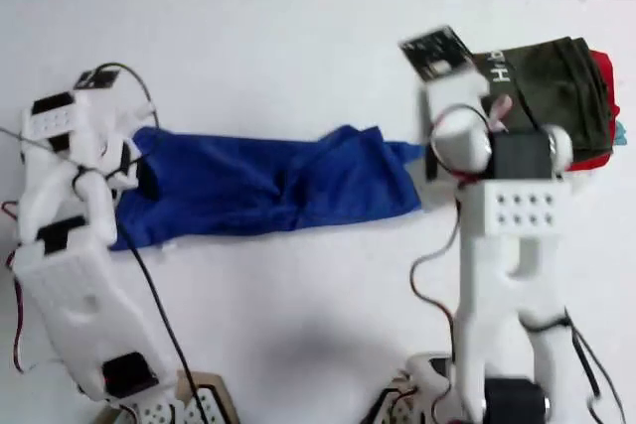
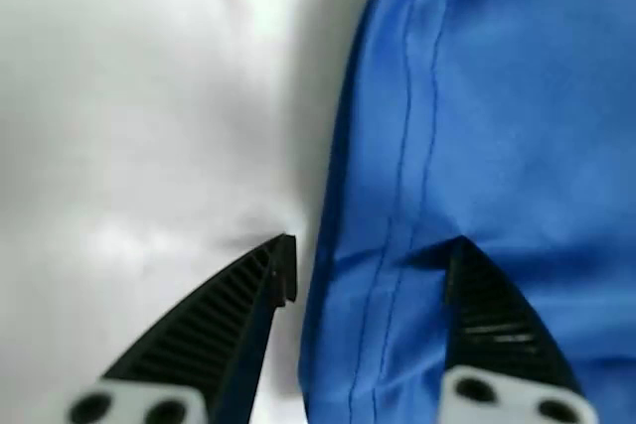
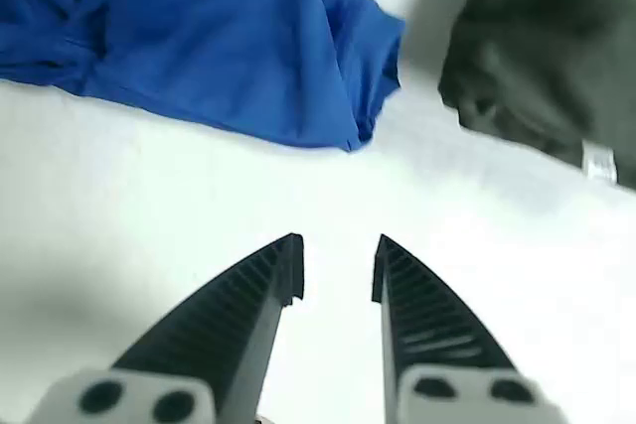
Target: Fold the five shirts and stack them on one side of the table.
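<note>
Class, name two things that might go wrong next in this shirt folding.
The left gripper straddles just the edge of the blue shirt, so it may pinch one layer and pull the fold apart. The right gripper hangs open over bare table near the stack; a swing might knock it.

The white table (image 1: pixel 298 47) bears a blue shirt (image 1: pixel 268 186) and folded stack (image 1: pixel 556 91).

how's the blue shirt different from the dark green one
The blue shirt lies rumpled in a long strip across the table's middle; the green shirt is folded compact at one side. The blue shirt lies alone on the table; the green shirt tops a stack, red cloth showing beneath. The open left gripper straddles the blue shirt's edge; the right gripper is over bare table, off the green shirt. Both lie flat.
</note>
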